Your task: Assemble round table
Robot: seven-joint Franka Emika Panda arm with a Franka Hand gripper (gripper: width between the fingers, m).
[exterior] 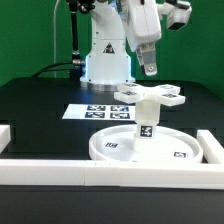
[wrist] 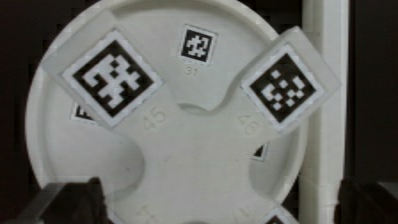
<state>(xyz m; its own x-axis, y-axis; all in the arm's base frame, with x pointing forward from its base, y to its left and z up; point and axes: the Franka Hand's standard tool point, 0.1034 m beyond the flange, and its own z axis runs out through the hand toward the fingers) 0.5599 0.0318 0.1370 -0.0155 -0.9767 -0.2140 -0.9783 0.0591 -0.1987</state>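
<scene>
Disc flat on black surface, against front rail. Leg upright in disc hub, cross foot on top. Hand above foot, apart, holding nothing; open. Marker board behind disc.

White disc flat by front rail; leg upright in hub, cross foot on top.
</scene>
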